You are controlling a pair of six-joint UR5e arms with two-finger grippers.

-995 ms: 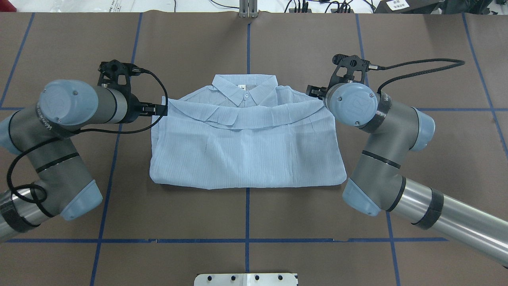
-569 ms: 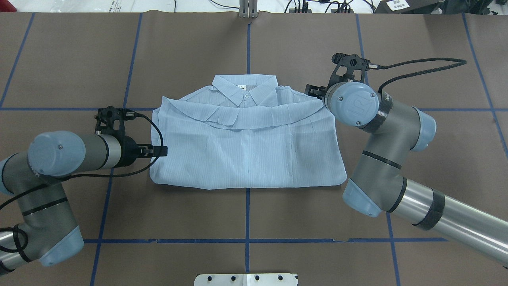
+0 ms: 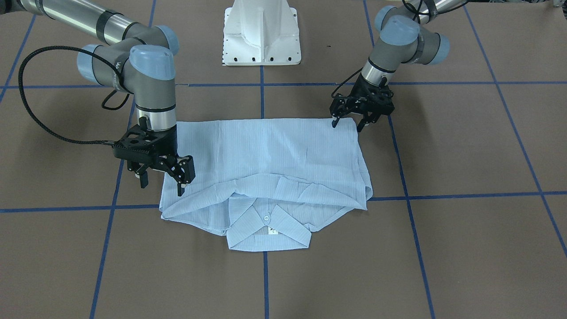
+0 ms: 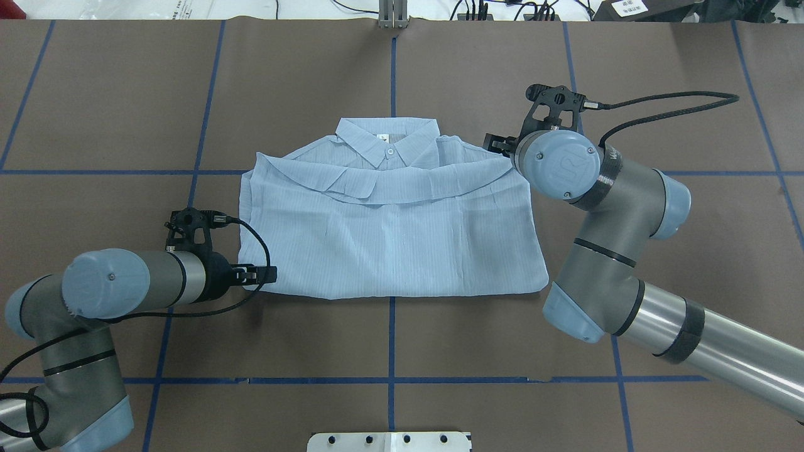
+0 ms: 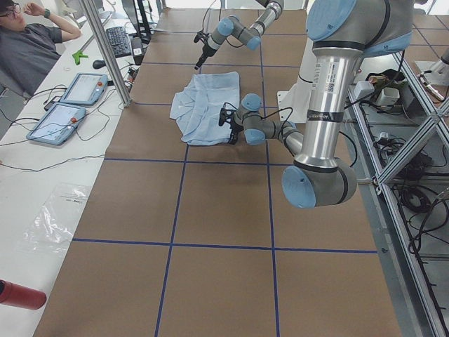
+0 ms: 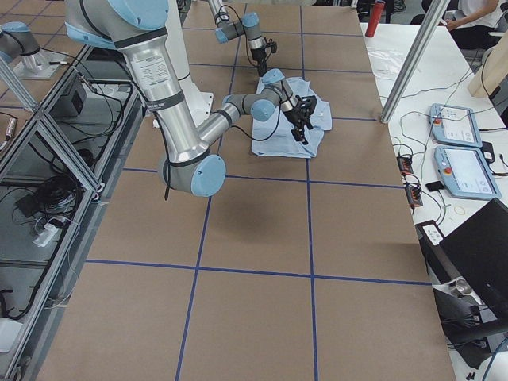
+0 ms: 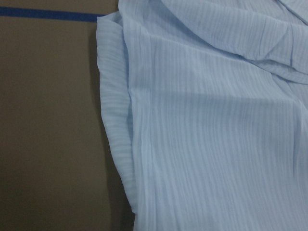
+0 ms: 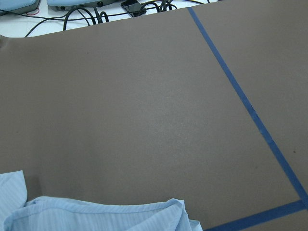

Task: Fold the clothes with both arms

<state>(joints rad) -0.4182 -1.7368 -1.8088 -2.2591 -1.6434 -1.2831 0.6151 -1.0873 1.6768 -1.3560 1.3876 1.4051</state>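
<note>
Shirt (image 3: 283,155) lies folded flat on the brown bench (image 3: 443,248) in the front-facing view, collar away from the robot. The left pincer (image 3: 346,127) is spread open over its hem corner, and the right pincer (image 3: 162,188), also open, straddles the opposite shoulder edge. From overhead, the left pincer points at the shirt's near left corner, while the right one sits mostly hidden behind its wrist beside the far right shoulder. The left wrist camera shows striped fabric beside bare bench.
</note>
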